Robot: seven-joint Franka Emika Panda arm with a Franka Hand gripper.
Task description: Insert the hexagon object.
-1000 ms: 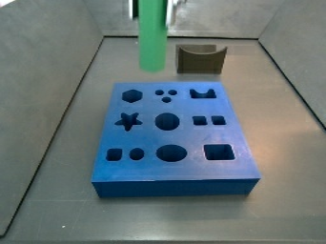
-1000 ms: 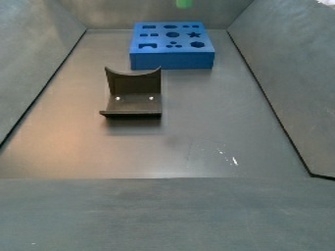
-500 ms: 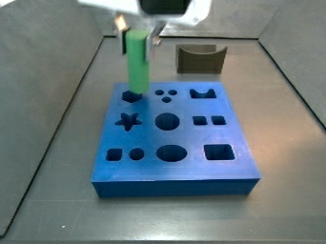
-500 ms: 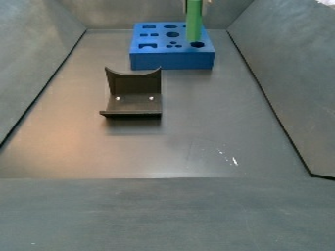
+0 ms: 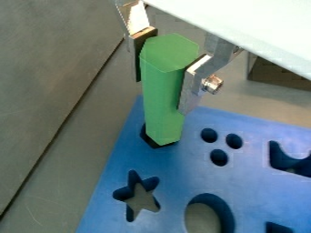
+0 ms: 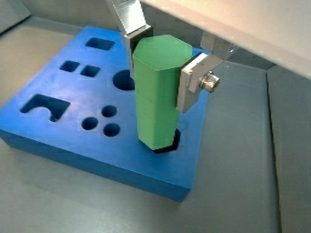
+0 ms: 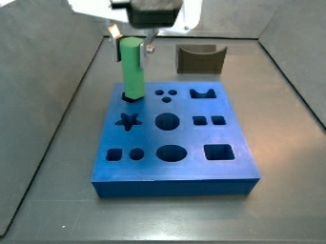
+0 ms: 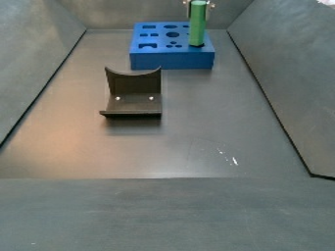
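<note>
From my station I see the arm's two-finger gripper (image 5: 168,56) clamped on the upper part of the long, slim, bright green hexagonal peg (image 5: 165,91); the jaws are closed only as far as the peg's width, one flat silver finger plate (image 6: 195,80) pressed against each of two opposite faces, and in both wrist views the peg fills the gap between them. The peg stands upright with its lower end just over the hexagonal hole, not yet in it, at a corner of the thick blue block with shaped cut-outs (image 7: 173,148); in a wrist view (image 6: 155,91) a thin dark rim of the hole shows around the peg's foot. The peg looks smooth and matte, with crisp flat facets. The block's top carries a star, round holes of several sizes, squares, and a notched cut-out, all dark inside. It rests on a dull grey floor (image 8: 183,137) with sloping grey walls. Well apart from the block lies a dark grey curved block (image 8: 132,93), smooth, with a concave face; it also appears behind the blue block in a side view (image 7: 200,58).
</note>
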